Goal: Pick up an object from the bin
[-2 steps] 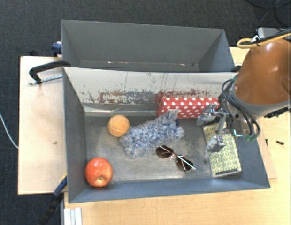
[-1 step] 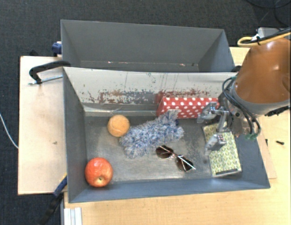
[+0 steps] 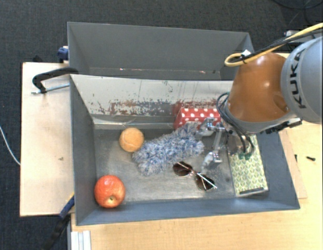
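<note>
One sunglasses pair (image 3: 195, 175) by pincer (image 3: 212, 159), one apple (image 3: 109, 191), one orange ball (image 3: 131, 139)

My gripper and cables hide the right end of the red dotted box (image 3: 195, 114) and the top of the green pad (image 3: 248, 171).

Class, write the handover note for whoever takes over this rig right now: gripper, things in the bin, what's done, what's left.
Gripper: low in the bin's right half, just above the sunglasses; nothing visibly held.
Nearby: blue fluffy cloth to its left, green patterned box to its right, red dotted box behind.
Farther left: orange ball, red apple.
Done: arm is in the bin.
Left: grasp one thing and lift it out.
</note>
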